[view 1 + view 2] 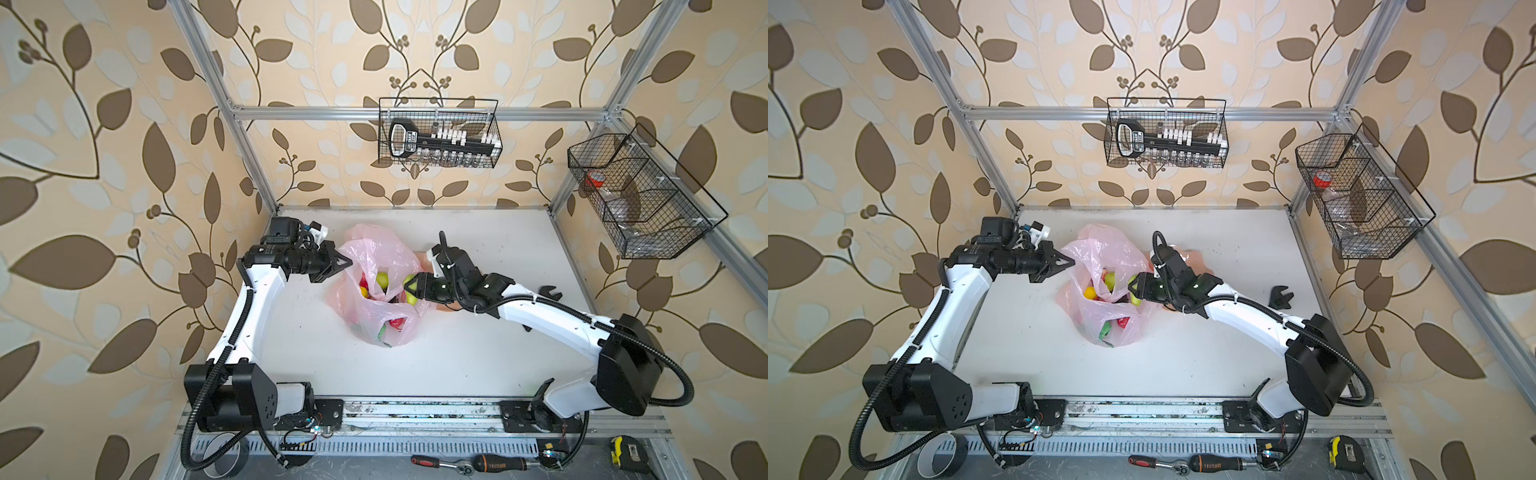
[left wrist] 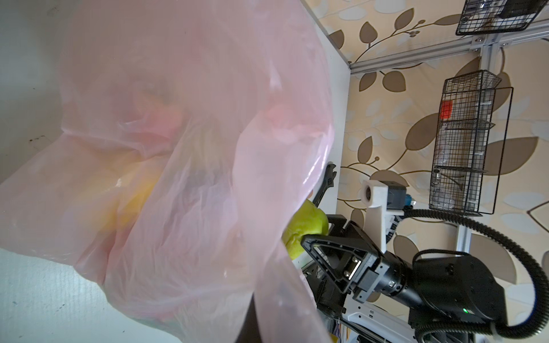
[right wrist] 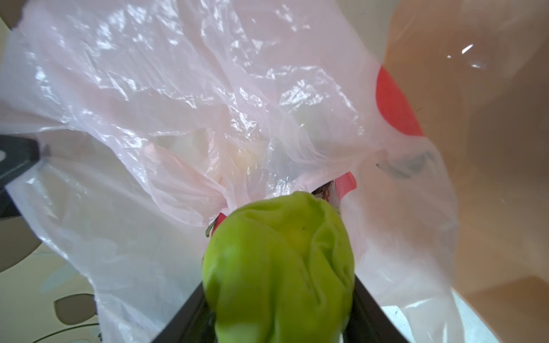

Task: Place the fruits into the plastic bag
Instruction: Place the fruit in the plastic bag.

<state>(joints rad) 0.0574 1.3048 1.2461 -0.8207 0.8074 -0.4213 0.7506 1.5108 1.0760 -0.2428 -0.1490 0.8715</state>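
White table (image 1: 457, 332); right gripper (image 1: 409, 284) apparently holding pear (image 3: 279, 267)

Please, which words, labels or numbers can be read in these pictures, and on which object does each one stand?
Black tool holder in the wire basket: white label, too blurred.
Screwdriver handle: orange brand word, too small.
Tape measure: label unreadable.
None can be quoted.

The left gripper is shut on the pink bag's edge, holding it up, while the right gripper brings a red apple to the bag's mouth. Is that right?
Not quite. The fruit in the right gripper is a green pear, not a red apple; the right wrist view shows it clamped between the jaws, right at the plastic bag. The rest holds: in both top views the left gripper is shut on the bag's edge, holding it up.
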